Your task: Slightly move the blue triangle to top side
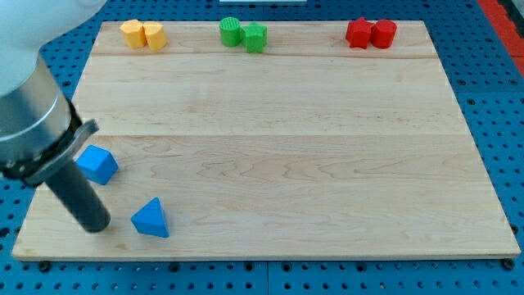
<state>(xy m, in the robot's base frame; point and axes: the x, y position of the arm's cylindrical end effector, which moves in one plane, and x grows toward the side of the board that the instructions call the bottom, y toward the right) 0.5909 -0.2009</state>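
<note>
The blue triangle [151,219] lies near the worktop's [278,156] bottom-left corner. My tip [97,227], a bare rod with nothing to spread or pinch, stands just left of it, below the blue cube [97,164]. Pushing from here risks shoving the triangle sideways, not upward.

This looks like a robotics lab bench. A pale wooden board [270,147] lies on a blue perforated mat [491,98] with regular holes, seen round all edges of the frame. Small coloured blocks sit in neat pairs along the board's top edge: yellow [143,34], green [243,34], red [371,34]. A grey robot arm [33,123] fills the left.
</note>
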